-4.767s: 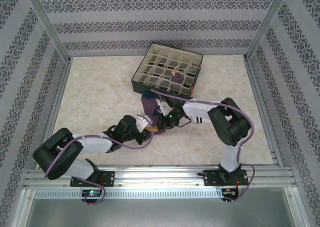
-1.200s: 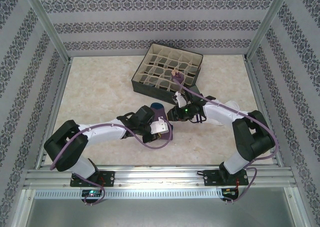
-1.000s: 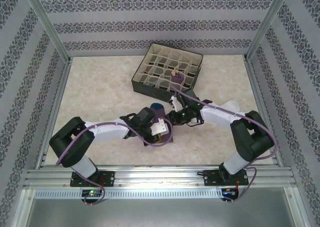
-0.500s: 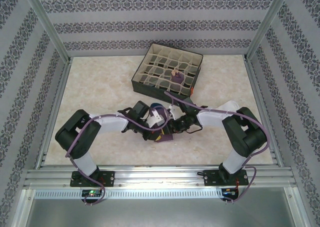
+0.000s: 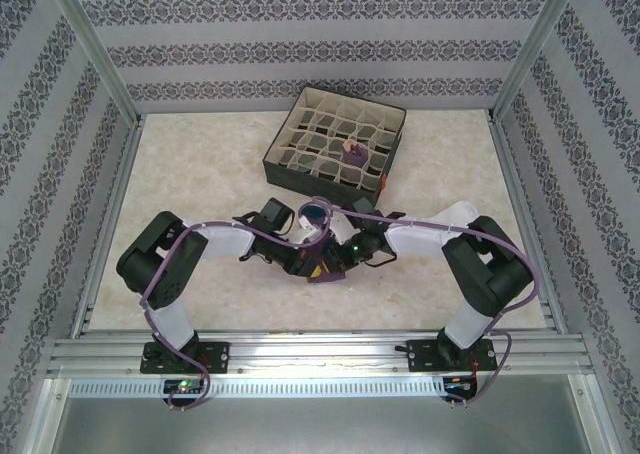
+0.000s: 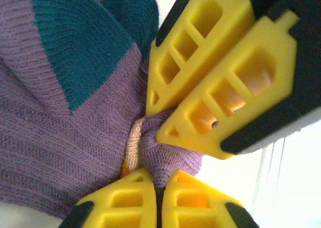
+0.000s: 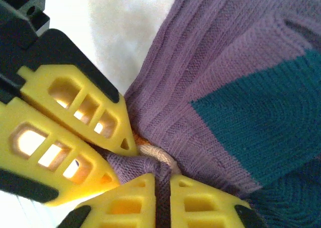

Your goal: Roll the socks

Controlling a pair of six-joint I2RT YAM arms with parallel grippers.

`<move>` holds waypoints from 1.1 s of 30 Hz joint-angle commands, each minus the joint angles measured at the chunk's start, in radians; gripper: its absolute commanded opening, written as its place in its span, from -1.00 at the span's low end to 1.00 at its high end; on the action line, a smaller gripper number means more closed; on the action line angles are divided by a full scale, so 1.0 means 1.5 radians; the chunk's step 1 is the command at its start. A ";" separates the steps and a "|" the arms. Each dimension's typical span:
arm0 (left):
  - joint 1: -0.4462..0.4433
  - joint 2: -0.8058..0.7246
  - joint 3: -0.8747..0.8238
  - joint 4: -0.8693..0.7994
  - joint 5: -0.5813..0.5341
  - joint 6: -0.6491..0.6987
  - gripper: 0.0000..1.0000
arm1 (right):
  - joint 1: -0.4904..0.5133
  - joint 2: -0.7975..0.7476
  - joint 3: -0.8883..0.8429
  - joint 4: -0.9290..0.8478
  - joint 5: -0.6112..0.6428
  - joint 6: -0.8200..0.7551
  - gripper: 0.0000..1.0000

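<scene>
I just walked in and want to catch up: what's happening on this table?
Both arms meet mid-table over a purple sock bundle. The left gripper and right gripper are each clamped on a fold of its fabric, tips close together. Behind, another purple sock sits in a compartment of the divided box.

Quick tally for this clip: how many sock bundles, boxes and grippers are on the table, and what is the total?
Purple sock bundles: 2 (pinched sock, boxed sock)
Divider box: 1
Grippers: 2 (left gripper, right gripper), both shut on the pinched sock
Total: 5
</scene>
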State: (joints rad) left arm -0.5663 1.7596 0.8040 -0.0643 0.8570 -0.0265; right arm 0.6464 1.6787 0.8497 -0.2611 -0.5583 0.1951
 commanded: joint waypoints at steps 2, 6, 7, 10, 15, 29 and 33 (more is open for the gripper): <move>0.020 -0.038 -0.084 0.087 -0.093 0.003 -0.57 | 0.004 0.048 0.025 -0.116 0.035 -0.009 -0.97; 0.018 -0.133 -0.146 0.184 -0.098 0.038 -0.45 | -0.037 0.096 0.050 -0.141 -0.008 0.036 -1.00; 0.016 -0.159 -0.161 0.202 -0.103 0.053 -0.44 | -0.044 0.105 0.053 -0.144 -0.014 0.042 -1.00; -0.005 -0.237 -0.202 0.244 -0.131 0.108 -0.42 | -0.049 0.120 0.071 -0.167 -0.010 0.043 -1.00; -0.106 -0.374 -0.229 0.233 -0.262 0.299 -0.27 | -0.048 0.148 0.100 -0.212 0.007 0.023 -1.00; -0.234 -0.262 -0.176 0.194 -0.512 0.594 -0.04 | -0.024 0.172 0.141 -0.252 0.031 -0.012 -1.00; -0.257 -0.207 -0.163 0.224 -0.545 0.613 -0.02 | -0.023 0.176 0.142 -0.256 0.032 -0.016 -1.00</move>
State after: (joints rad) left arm -0.9314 1.4136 0.5232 0.2211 0.1040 0.8200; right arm 0.5968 1.8809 1.0935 -0.5537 -0.6353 0.2012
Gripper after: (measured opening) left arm 0.487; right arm 0.048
